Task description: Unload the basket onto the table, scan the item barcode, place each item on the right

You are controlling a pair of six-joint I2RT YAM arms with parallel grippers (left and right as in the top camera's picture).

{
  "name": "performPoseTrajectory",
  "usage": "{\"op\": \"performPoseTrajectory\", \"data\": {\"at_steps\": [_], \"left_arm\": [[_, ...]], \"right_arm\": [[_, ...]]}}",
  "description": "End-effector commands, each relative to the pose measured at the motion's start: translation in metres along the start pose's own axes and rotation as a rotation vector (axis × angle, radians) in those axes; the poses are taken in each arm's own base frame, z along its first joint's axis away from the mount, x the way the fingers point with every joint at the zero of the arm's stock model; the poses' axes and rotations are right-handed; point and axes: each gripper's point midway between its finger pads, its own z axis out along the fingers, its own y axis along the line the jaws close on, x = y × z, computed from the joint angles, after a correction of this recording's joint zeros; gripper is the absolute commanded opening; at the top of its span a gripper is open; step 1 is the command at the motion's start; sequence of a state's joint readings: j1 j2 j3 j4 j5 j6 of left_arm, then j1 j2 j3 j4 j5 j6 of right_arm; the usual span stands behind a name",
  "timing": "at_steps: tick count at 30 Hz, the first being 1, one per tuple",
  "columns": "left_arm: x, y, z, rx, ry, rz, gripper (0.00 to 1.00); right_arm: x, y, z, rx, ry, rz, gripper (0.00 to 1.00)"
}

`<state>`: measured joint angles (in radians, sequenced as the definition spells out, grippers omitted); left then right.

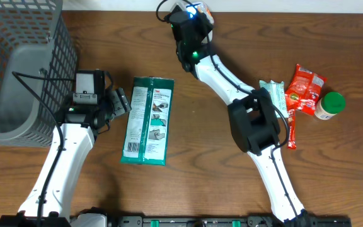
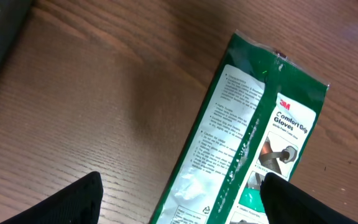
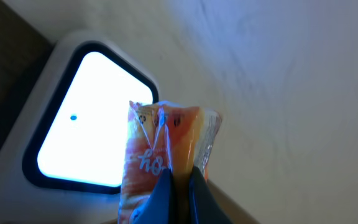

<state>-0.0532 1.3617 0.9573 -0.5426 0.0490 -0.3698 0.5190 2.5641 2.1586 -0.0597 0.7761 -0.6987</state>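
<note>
Pinching the orange packet, your right claw has the scanner window lit just beyond it. Your left claw stands wide above the green glove pack.

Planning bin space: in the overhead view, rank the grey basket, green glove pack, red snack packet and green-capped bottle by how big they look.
1. grey basket, largest, even though it is cut off by the frame edge
2. green glove pack
3. red snack packet
4. green-capped bottle, smallest as seen here, though it is viewed mostly from above
</note>
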Motion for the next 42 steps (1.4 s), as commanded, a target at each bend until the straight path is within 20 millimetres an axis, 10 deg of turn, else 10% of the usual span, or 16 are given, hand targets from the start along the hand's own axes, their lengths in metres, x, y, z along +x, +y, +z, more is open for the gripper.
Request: {"op": "performPoseTrajectory", "data": {"at_steps": [1, 6, 13, 20, 28, 32, 35, 42], "left_arm": [[0.002, 0.003, 0.002, -0.014, 0.008, -0.01, 0.82], [0.002, 0.003, 0.002, -0.014, 0.008, -0.01, 0.82], [0.002, 0.003, 0.002, -0.014, 0.008, -0.01, 0.82], [0.002, 0.003, 0.002, -0.014, 0.008, -0.011, 0.82], [0.002, 0.003, 0.002, -0.014, 0.008, -0.011, 0.82], [0.002, 0.003, 0.002, -0.014, 0.008, -0.011, 0.82], [0.002, 0.003, 0.002, -0.013, 0.008, -0.011, 0.82], [0.003, 0.003, 0.002, -0.014, 0.009, -0.01, 0.82]], "right_arm": [[-0.029, -0.075, -0.038, -0.011, -0.047, 0.284, 0.01], [-0.019, -0.111, -0.085, -0.19, 0.022, 0.495, 0.01], [0.07, -0.146, -0.155, -0.493, 0.356, 0.687, 0.01], [0.19, -0.16, -0.149, -0.49, 0.725, 0.687, 0.01], [0.317, -0.126, -0.13, -0.498, 1.029, 0.775, 0.01], [0.342, -0.114, -0.122, -0.482, 1.054, 0.799, 0.03], [0.354, -0.108, -0.12, -0.477, 1.067, 0.806, 0.53], [0.34, -0.123, -0.123, -0.492, 1.015, 0.817, 0.62]]}}
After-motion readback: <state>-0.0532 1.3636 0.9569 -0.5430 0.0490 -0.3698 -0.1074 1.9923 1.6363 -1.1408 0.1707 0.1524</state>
